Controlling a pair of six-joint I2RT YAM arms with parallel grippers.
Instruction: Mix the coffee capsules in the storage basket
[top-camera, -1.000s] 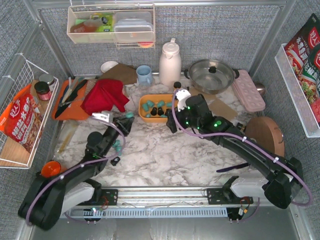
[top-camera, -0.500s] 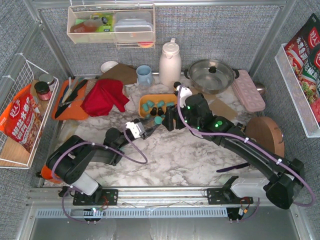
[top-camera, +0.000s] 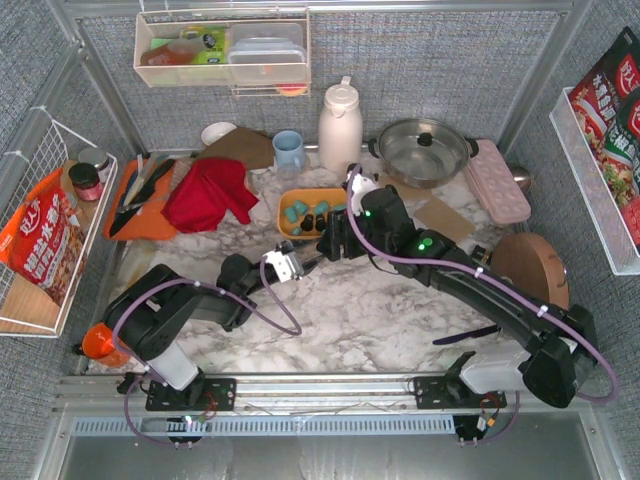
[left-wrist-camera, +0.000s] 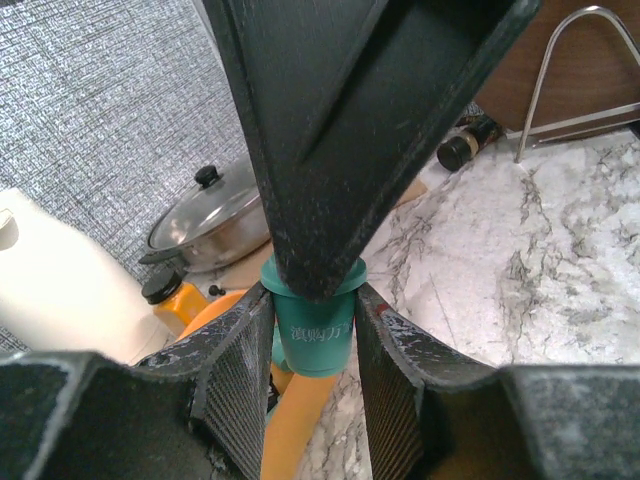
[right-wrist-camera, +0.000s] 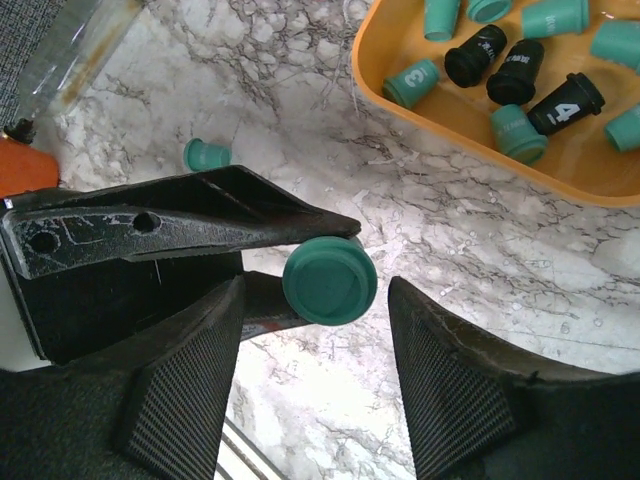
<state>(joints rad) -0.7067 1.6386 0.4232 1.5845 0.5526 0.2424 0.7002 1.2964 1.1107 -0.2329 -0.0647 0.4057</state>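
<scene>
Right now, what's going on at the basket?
The left gripper holds a teal capsule beside the storage basket. The right gripper is open, its fingers either side of that capsule, not gripping it. Other capsules, teal and black, lie in the basket; a loose capsule sits on the table.

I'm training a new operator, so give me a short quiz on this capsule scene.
1. True or false: the left jaws grip a teal capsule.
2. Capsules in the basket are: A all teal, B teal and black, C all black.
3. Fill in: a stray capsule lies on the ____.
Key: 1 true; 2 B; 3 table.
</scene>
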